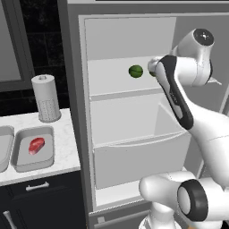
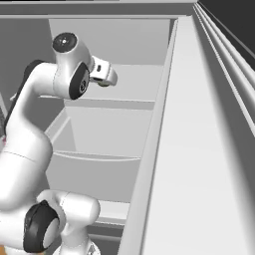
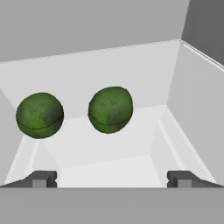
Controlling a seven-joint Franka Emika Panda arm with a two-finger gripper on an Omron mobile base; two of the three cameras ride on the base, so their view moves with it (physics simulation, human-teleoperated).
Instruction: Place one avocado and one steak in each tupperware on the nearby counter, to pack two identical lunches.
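Two dark green avocados lie on the upper shelf of the open fridge: one (image 3: 110, 109) straight ahead of my gripper (image 3: 111, 179), the other (image 3: 40, 115) to its left. My gripper is open and holds nothing; its fingertips (image 3: 41, 178) stand short of the avocados. In the left base view one avocado (image 1: 135, 71) shows on the shelf and the arm partly hides the second. A light-grey tupperware (image 1: 20, 161) sits on the white counter (image 1: 67, 138) with a red steak (image 1: 36, 145) inside. The other tupperware (image 1: 3, 150) is cut off at the left edge.
A white paper towel roll (image 1: 46, 98) stands on the counter behind the tupperware. The fridge has side walls close around the shelf (image 1: 114, 87) and a large drawer (image 1: 138, 156) below it. The fridge door (image 2: 199, 149) stands open on the right.
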